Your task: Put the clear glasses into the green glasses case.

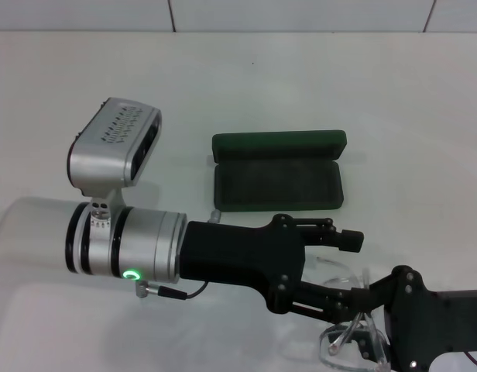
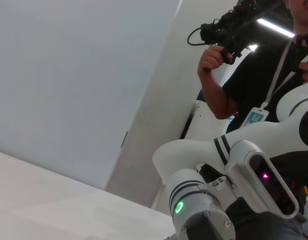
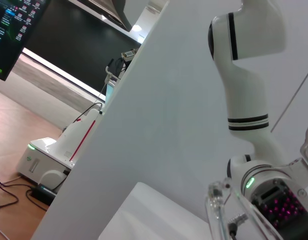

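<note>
The green glasses case [image 1: 278,183] lies open in the middle of the table, lid tipped back, its dark lining bare. The clear glasses [image 1: 353,339] hang near the front right, just in front of the case; one thin arm and hinge of the clear glasses [image 3: 220,204] show close up in the right wrist view. My right gripper [image 1: 380,308] comes in from the bottom right, shut on the glasses. My left gripper [image 1: 345,271] reaches across from the left with its jaws spread wide, one finger near the case's front edge, the other down by the glasses.
The white table [image 1: 316,85] runs back to a tiled wall. My left forearm and its wrist camera [image 1: 114,147] cross the left half of the table. A person holding black hand controllers stands beyond my right arm [image 2: 219,200].
</note>
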### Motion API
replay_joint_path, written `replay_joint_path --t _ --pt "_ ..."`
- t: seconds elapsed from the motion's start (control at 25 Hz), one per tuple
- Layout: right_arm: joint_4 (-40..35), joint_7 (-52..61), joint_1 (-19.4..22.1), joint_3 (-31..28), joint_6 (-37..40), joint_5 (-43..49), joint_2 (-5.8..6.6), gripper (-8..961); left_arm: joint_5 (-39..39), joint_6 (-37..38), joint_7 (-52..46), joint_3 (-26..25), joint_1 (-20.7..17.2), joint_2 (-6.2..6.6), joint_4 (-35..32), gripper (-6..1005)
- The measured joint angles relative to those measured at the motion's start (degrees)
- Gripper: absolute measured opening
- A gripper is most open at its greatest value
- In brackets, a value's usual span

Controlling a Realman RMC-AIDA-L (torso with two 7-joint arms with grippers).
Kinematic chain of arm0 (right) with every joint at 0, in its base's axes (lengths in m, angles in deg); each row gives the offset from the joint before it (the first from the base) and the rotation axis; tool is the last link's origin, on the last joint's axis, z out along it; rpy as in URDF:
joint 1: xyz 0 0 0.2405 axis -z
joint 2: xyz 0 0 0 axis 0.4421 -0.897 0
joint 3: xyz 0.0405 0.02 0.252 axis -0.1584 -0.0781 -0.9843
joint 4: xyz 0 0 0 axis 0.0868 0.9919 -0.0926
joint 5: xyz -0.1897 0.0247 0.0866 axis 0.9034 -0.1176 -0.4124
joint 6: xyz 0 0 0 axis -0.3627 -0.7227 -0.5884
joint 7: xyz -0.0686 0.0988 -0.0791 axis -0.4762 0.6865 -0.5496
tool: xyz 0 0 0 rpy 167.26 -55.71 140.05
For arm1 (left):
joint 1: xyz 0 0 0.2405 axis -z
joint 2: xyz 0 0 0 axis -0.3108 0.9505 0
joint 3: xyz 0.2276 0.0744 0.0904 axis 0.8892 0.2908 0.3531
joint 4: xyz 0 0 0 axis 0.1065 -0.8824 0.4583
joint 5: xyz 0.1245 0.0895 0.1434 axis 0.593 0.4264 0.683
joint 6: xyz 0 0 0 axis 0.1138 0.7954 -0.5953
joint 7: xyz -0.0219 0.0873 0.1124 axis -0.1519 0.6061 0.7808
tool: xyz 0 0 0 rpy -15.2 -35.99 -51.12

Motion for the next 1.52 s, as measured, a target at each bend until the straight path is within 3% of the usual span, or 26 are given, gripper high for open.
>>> replay_joint_path --t 0.56,0.96,1.2,1.36,1.52 --pt "-0.1 0.3 0.1 0.0 0.2 -0.2 0.00 197 1.1 0.0 0.7 -0.6 -1.0 0.01 -0.3 841" --pt "-0.9 3.4 0.6 -1.4 0.4 -0.4 -0.04 199 -15.8 5.6 4.8 -2.5 -8.2 1.45 2.6 841" --pt "-11.6 23.8 0.8 -2.5 -0.6 -0.4 -0.10 201 -25.2 7.2 5.1 -2.5 -13.9 2.35 5.5 841" --pt "-23.2 43.4 0.4 -1.9 -5.1 1.1 -0.09 202 -28.2 7.3 5.1 -2.5 -16.3 2.49 6.7 842" --pt "-35.5 66.7 -2.0 -1.5 -11.4 8.7 -0.15 203 -28.7 7.3 5.2 -2.4 -17.5 2.70 6.9 842"
